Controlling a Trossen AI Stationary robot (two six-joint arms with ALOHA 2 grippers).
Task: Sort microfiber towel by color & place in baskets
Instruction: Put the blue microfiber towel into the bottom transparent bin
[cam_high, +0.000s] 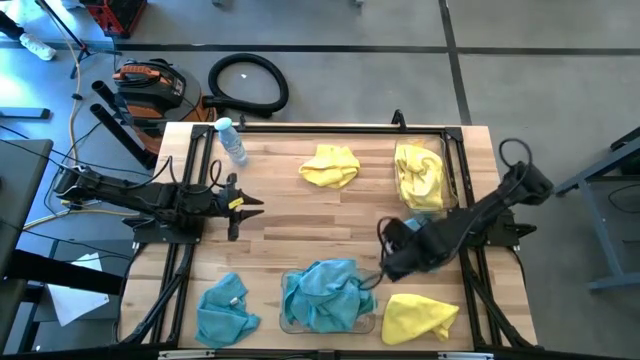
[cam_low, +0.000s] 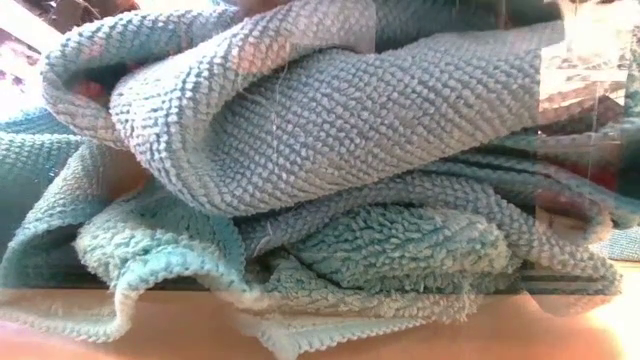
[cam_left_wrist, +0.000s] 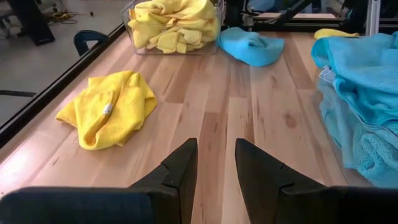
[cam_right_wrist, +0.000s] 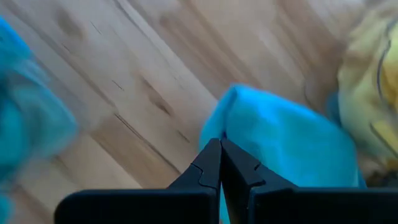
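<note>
My right gripper (cam_right_wrist: 221, 163) is shut and empty above a teal towel (cam_right_wrist: 280, 137) in the middle-right of the table, between the two baskets. This towel (cam_high: 398, 228) is mostly hidden under the arm in the high view. The far-right clear basket (cam_high: 447, 150) holds yellow towels (cam_high: 420, 175). The near-centre basket (cam_high: 330, 326) holds a heap of teal towels (cam_low: 330, 150). Loose towels lie flat on the wood: yellow (cam_high: 330, 165), yellow (cam_high: 418, 316) and teal (cam_high: 225, 310). My left gripper (cam_left_wrist: 216, 168) is open and waits at the table's left side, touching nothing. My right gripper holds nothing between its two shut fingers, coming from above at a slant. In the left wrist view the teal towel lies on the table.
A clear water bottle (cam_high: 232, 140) lies near the far-left corner. A black frame rail (cam_high: 330, 125) runs along the table's far edge. Bare wood (cam_high: 300, 225) lies in the middle between the arms. The teal heap spills over its basket's rim.
</note>
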